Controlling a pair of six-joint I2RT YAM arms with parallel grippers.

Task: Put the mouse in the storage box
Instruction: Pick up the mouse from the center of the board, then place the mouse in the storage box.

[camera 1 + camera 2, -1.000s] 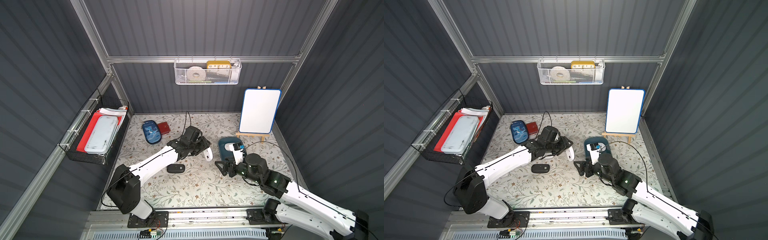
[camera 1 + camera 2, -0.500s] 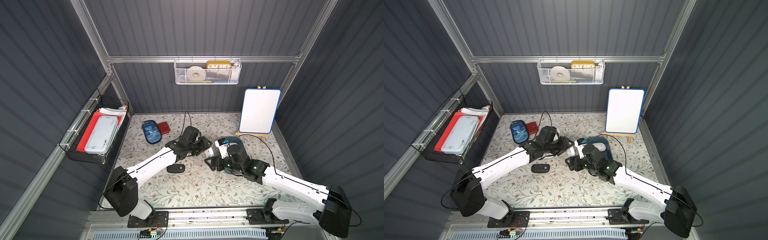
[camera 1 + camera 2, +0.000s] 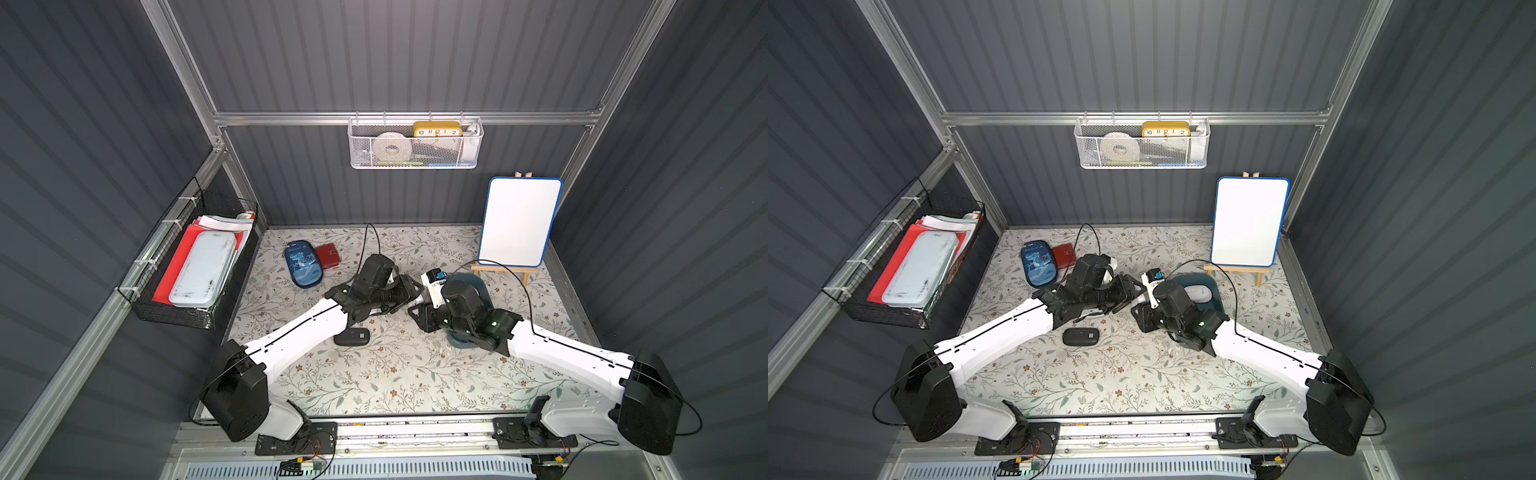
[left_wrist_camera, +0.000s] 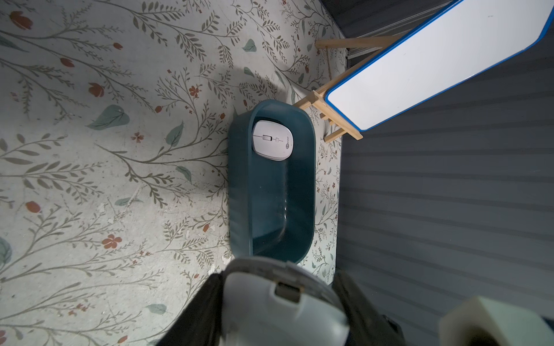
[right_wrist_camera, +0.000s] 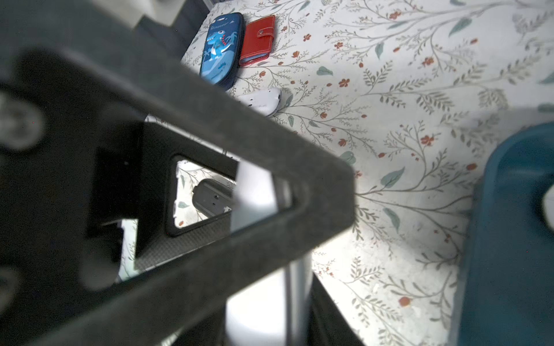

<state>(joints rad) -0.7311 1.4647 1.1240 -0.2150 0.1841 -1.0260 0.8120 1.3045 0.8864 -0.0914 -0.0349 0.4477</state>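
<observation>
My left gripper (image 4: 278, 296) is shut on a pale grey-white mouse (image 4: 269, 317), held underside up just short of the storage box (image 4: 239, 194), a dark teal bin. A second white mouse (image 4: 272, 144) lies inside the box at its far end. In both top views the grippers meet mid-table, left (image 3: 409, 293) against right (image 3: 417, 309), just left of the box (image 3: 1214, 286). In the right wrist view the left gripper's dark finger frame fills the foreground, and a white body sits between the jaws of my right gripper (image 5: 263, 305), closing on it.
A black mouse (image 3: 352, 336) lies on the floral mat in front of the left arm. A blue dinosaur pencil case (image 5: 220, 49), a red wallet (image 5: 257, 39) and a white rounded thing (image 5: 265, 102) lie at the back left. A whiteboard on an easel (image 3: 517, 222) stands behind the box.
My right arm has swung left from over the box to the left gripper, and its jaws are closing. The left gripper has stayed shut on the mouse.
</observation>
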